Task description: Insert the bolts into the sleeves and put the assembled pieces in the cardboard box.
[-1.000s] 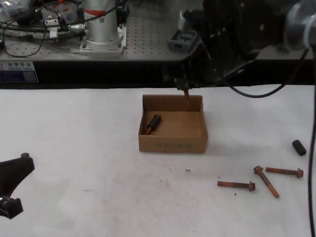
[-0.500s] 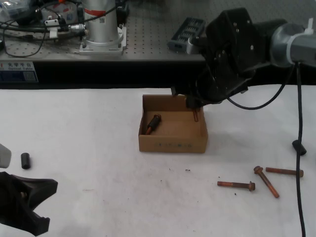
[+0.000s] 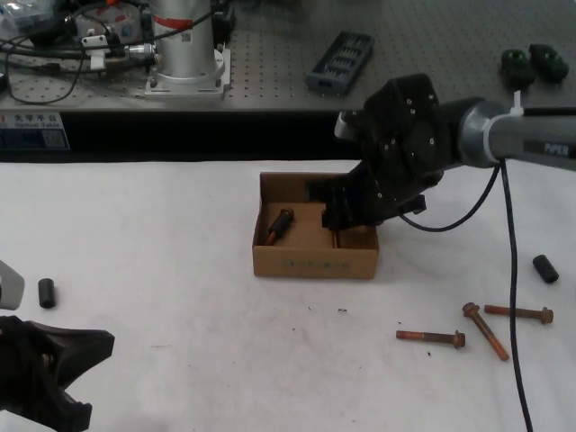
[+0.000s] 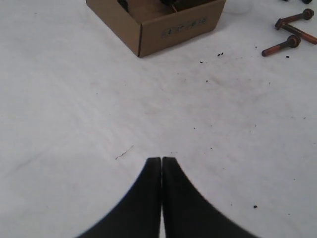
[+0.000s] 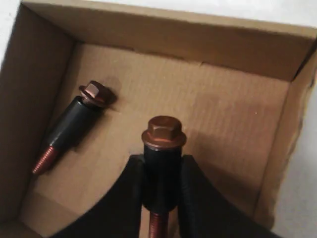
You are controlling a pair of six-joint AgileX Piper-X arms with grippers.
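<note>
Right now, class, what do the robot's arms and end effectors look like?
The right arm has a grey forearm with white lettering, a white cable tie, a black cable and a bulky black wrist. The right end effector and left end effector each have two black fingers curving to narrow tips.

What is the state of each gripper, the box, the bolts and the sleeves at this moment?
Left gripper: shut, empty, over the bench.
Right gripper: shut on the held piece, down in the box.
Held piece: bolt in its sleeve, gripped by the sleeve.
Lying piece: bolt in its sleeve, on the box floor.
Box: open on top.
Bolts: loose on the bench, without sleeves.
Sleeves: empty, on the bench.
</note>
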